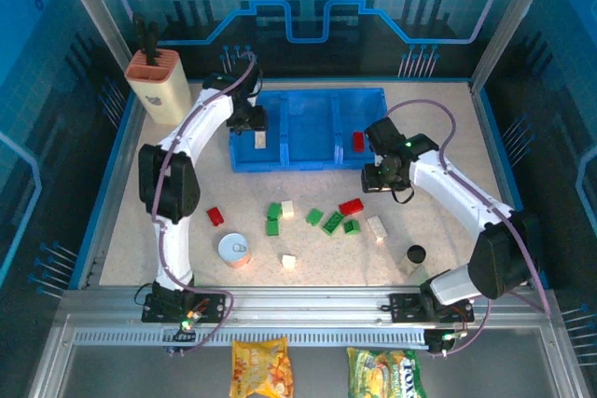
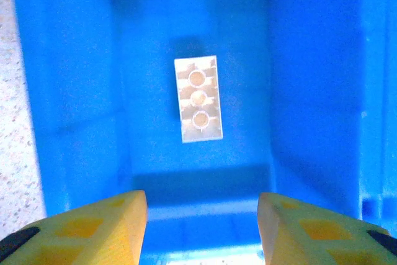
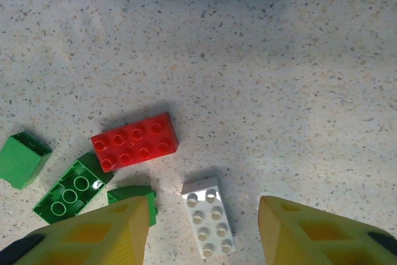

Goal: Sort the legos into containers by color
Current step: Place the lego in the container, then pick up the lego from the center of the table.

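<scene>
The blue three-part tray [image 1: 303, 163] lies at the back of the table. A white lego [image 1: 259, 140] rests in its left compartment and a red lego [image 1: 358, 142] in its right one. My left gripper [image 1: 252, 122] hangs open over the left compartment. In the left wrist view the white lego [image 2: 198, 98] lies studs-down on the tray floor [image 2: 74, 91], apart from the open gripper [image 2: 202, 206]. My right gripper [image 1: 383, 177] is open above the table. Below it lie a white brick [image 3: 208, 216], a red brick [image 3: 134, 141] and green bricks [image 3: 68, 190].
Several loose legos are scattered mid-table, among them a red one [image 1: 215, 216], green ones [image 1: 272, 227] and a white one [image 1: 288, 261]. A silver can [image 1: 235, 250] and a black cap [image 1: 415, 253] stand near the front. A cream holder [image 1: 159, 86] is at back left.
</scene>
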Controlling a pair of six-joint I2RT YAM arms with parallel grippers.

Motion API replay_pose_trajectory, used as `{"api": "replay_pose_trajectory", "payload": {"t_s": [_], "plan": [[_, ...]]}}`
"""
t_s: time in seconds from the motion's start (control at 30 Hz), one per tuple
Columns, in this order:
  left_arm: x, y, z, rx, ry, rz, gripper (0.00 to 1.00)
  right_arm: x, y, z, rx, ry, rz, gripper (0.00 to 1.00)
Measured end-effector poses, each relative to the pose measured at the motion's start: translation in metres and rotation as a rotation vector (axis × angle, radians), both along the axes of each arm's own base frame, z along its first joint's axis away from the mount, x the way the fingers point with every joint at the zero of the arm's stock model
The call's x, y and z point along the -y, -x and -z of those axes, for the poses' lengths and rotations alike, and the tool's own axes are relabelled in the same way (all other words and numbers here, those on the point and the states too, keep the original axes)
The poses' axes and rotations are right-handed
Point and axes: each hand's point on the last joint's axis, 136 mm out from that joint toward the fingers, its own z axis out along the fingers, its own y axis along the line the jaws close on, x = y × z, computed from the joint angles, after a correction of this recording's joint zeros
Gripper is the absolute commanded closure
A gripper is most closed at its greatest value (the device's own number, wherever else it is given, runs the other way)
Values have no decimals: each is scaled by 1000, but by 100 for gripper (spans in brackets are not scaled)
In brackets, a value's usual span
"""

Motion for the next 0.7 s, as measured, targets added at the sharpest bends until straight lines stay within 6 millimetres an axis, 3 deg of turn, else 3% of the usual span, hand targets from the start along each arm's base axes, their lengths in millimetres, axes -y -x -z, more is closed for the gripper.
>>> {"api": "replay_pose_trajectory", "payload": {"t_s": [0.3,0.53,0.7], "plan": [[-31,64,-7,-46,-16,2,49,-18,2,25,-44,-2,-34,47],[-63,93,-18,-25,3,-43,48,-34,5,47,-86,17,-87,39],[-69,109,-6,-10,15,-44,49,-43,7,64,-123,51,-118,31]]}}
